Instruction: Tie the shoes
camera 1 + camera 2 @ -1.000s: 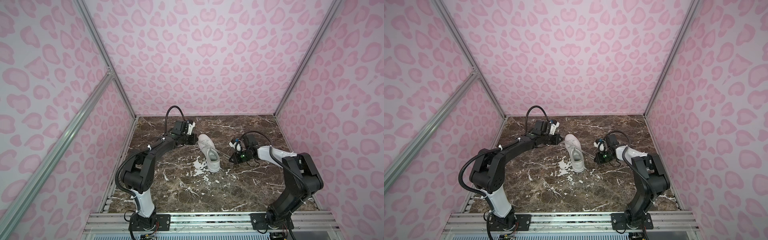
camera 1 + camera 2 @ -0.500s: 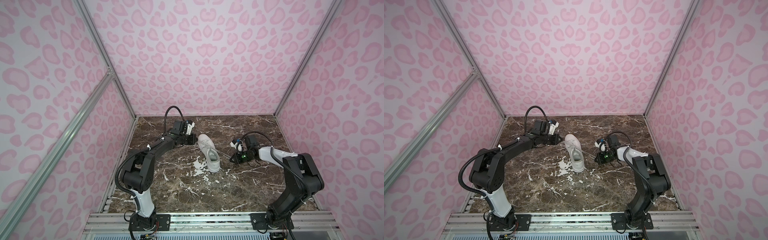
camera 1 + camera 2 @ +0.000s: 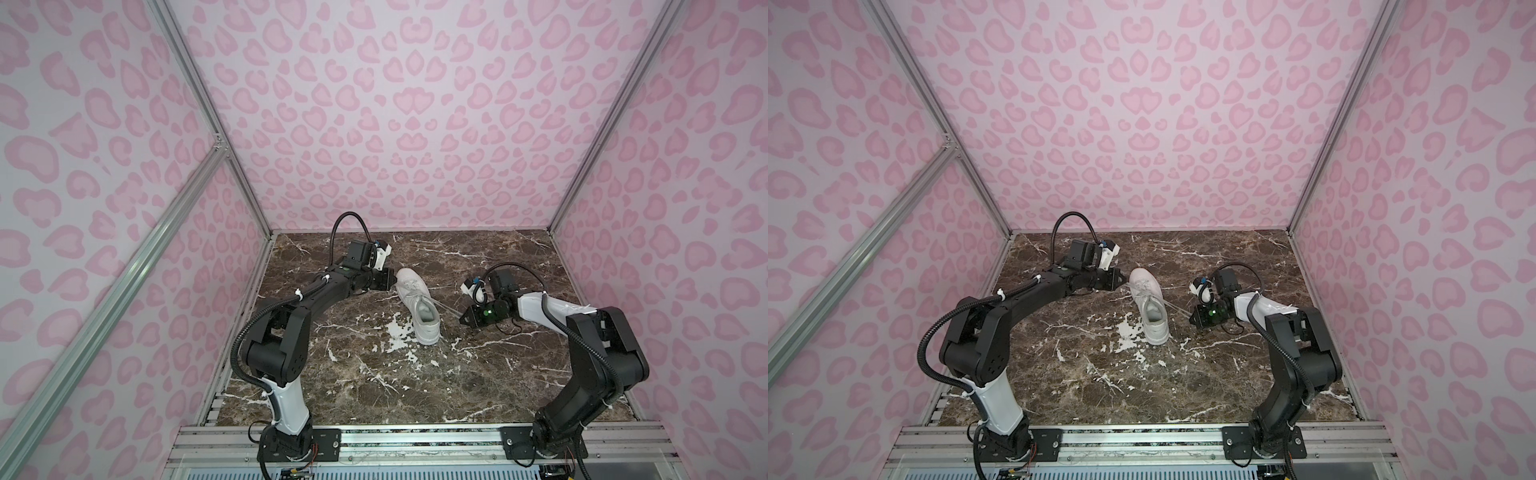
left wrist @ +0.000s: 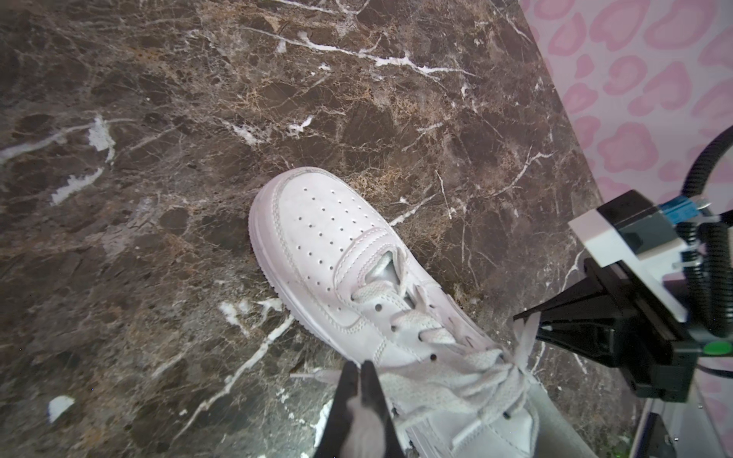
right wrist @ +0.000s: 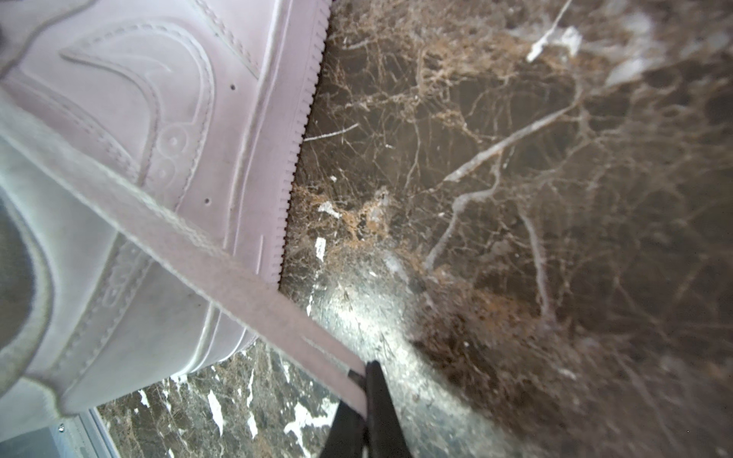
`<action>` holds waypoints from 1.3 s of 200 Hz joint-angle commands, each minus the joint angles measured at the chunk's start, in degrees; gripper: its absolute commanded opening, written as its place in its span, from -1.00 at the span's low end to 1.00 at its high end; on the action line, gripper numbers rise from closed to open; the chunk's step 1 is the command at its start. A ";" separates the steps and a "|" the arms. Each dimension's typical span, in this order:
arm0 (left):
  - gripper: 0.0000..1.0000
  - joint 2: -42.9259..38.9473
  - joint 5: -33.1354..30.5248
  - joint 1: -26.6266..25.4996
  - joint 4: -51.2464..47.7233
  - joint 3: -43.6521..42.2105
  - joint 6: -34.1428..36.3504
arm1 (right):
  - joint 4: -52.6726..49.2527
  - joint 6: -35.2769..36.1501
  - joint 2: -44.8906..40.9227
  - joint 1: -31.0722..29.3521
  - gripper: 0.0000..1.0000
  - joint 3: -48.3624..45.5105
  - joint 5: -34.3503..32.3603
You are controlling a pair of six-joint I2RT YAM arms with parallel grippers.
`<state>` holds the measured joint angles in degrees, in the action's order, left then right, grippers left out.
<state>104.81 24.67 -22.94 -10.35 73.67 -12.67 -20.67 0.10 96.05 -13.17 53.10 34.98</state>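
A white sneaker (image 3: pixel 417 305) (image 3: pixel 1150 305) lies on the marble tabletop (image 3: pixel 374 374), toe toward the back wall. In the left wrist view its perforated toe (image 4: pixel 329 238) shows, with the laces crossed in a loose knot over the tongue. My left gripper (image 3: pixel 390 279) (image 3: pixel 1123 277) (image 4: pixel 359 365) sits at the shoe's left side, shut on one flat lace (image 4: pixel 416 380), the tip poking out past the fingers. My right gripper (image 3: pixel 461 320) (image 3: pixel 1192 320) (image 5: pixel 363 370) is right of the shoe, shut on the other lace (image 5: pixel 198 253), which runs taut from the shoe (image 5: pixel 139 119).
Pink patterned walls (image 3: pixel 415 124) close in the back and both sides, with metal posts at the corners. An aluminium rail (image 3: pixel 415 440) carrying both arm bases runs along the front edge. Bare marble stretches in front of the shoe.
The right arm's wrist has hardly moved. The shoe and the left gripper have hardly moved.
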 commanded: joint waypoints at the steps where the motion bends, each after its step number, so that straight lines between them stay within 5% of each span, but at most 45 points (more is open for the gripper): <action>1: -0.94 -0.05 1.56 -1.16 1.15 0.62 2.39 | -1.61 -1.46 -1.79 -1.51 -0.67 2.29 -0.35; 68: -0.89 -2.79 0.90 -1.55 2.22 -0.46 0.60 | -9.25 1.73 -1.86 0.01 -0.23 6.49 -3.96; 113: -0.89 -4.82 1.01 -2.07 1.40 -1.47 0.36 | -13.86 1.05 -1.37 0.80 -0.22 14.38 -5.02; 182: -0.90 -7.82 -0.64 -3.39 4.28 -7.30 -3.44 | -28.97 6.01 19.31 -6.99 -0.27 47.44 -10.85; 235: -0.90 -6.44 -1.85 -2.77 2.06 -3.94 -3.16 | -30.29 5.56 28.24 -9.96 -0.26 55.26 -8.32; 260: -0.88 -5.66 -0.87 -1.94 1.55 -2.30 -3.19 | -28.08 3.49 26.77 -10.30 -0.26 51.89 -7.48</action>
<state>98.28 23.46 -25.54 -8.95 69.73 -16.19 -48.93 5.28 123.79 -23.29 107.53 26.24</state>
